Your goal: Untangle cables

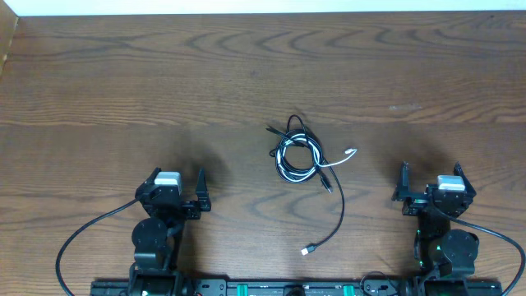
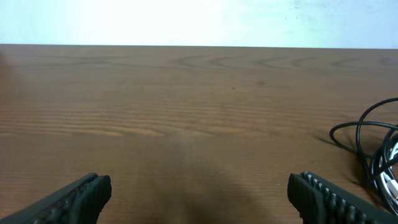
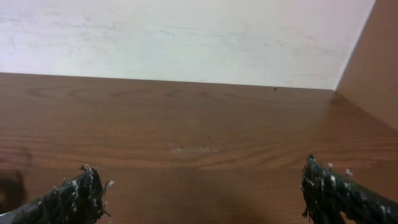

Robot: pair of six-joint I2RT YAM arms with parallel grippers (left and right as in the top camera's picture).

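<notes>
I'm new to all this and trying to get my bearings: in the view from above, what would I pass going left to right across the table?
Left gripper → coiled tangle of cables → white plug end → right gripper.

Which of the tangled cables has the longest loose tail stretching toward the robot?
The black cable: its tail curves away from the tangle down to a plug near the robot. The white cable shows only a short loose end.
</notes>
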